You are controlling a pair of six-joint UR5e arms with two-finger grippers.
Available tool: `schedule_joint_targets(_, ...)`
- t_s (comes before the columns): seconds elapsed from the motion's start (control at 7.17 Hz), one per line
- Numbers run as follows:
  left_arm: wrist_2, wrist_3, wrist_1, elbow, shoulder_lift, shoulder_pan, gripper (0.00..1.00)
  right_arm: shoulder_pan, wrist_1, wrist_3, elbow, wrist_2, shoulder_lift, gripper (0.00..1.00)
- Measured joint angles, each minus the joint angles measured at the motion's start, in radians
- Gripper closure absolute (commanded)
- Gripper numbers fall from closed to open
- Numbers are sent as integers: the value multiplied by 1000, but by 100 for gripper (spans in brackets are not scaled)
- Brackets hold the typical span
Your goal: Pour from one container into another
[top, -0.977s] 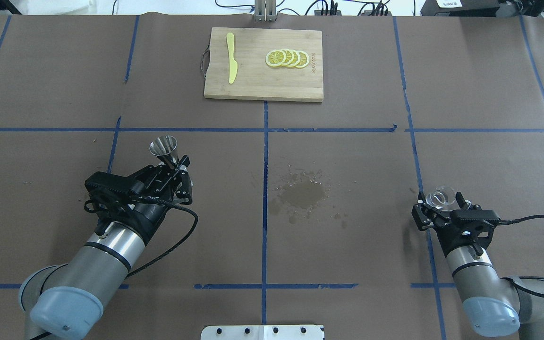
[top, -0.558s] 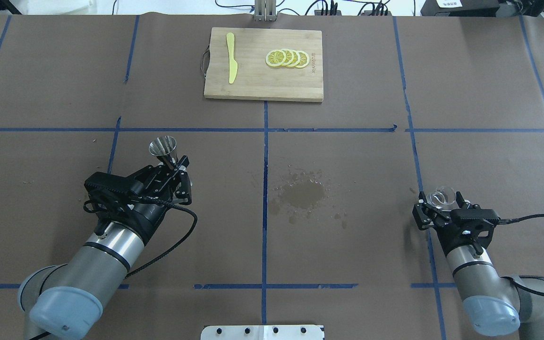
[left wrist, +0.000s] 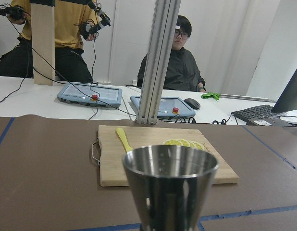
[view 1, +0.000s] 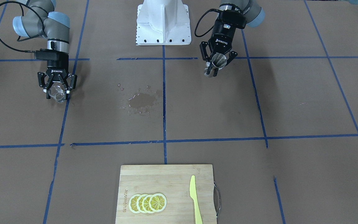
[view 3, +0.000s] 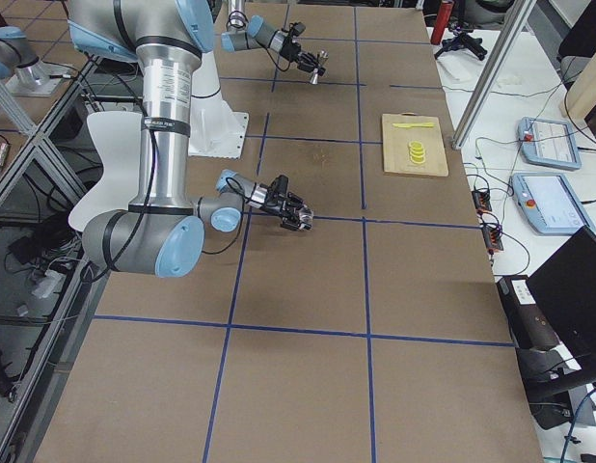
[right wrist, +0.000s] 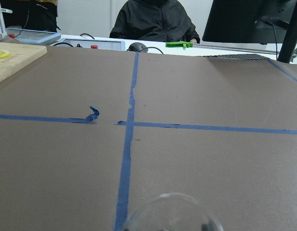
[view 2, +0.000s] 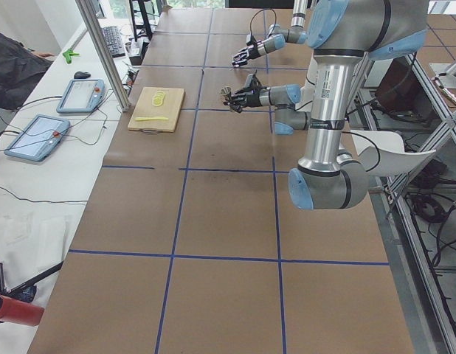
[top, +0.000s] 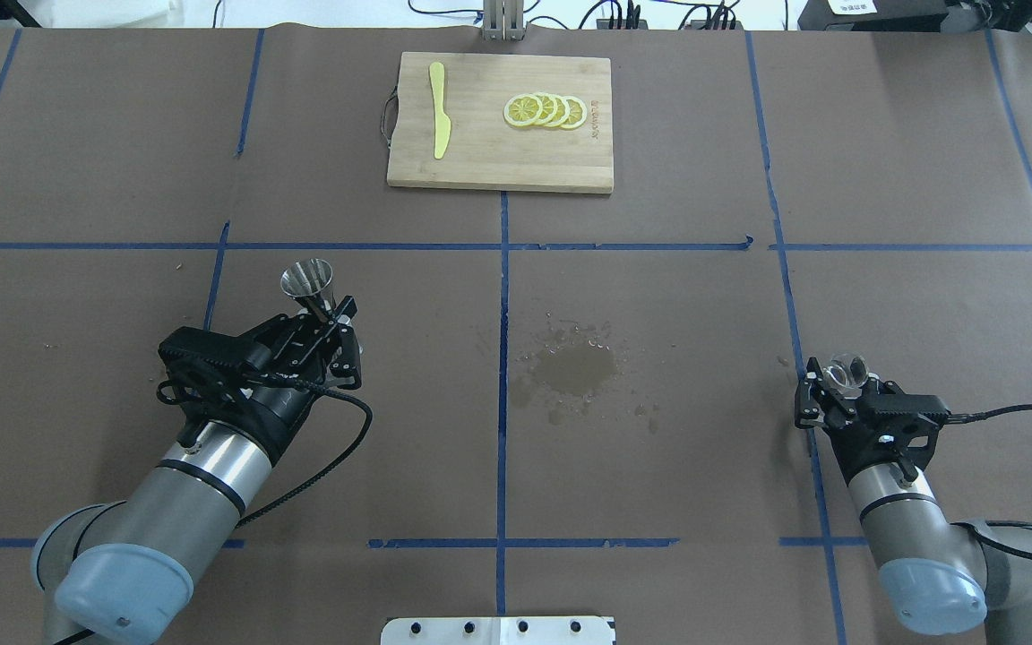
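The steel hourglass jigger (top: 308, 280) stands upright in my left gripper (top: 330, 315), which is shut on its lower half, left of the table's middle. It also shows in the front view as jigger (view 1: 218, 59) and fills the left wrist view, where the jigger's (left wrist: 170, 185) open mouth faces up. At the table's right, my right gripper (top: 843, 387) is closing on the small clear glass cup (top: 846, 371). From the front the glass cup (view 1: 57, 93) sits between the black fingers (view 1: 47, 90). Only the glass rim (right wrist: 170, 214) shows at the right wrist view's bottom edge.
A dark wet stain (top: 574, 367) marks the brown paper between the two arms. A wooden cutting board (top: 480, 161) with lemon slices (top: 545, 110) and a yellow knife (top: 438, 107) lies at the far middle. People sit and stand beyond the table's far edge.
My right gripper has partly closed around the glass cup, staying nearly in place. The left gripper with the jigger has stayed still.
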Motion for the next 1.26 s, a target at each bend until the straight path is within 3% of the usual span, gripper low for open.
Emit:
schedule_joint_targets(0.7,-1,0,0,7,-5,5,100,31,150,-134,18,54,0,100)
schedule_joint_targets(1.26,-3,44,-1,120,-103,26,100,42,166,-505,166,59,14,100)
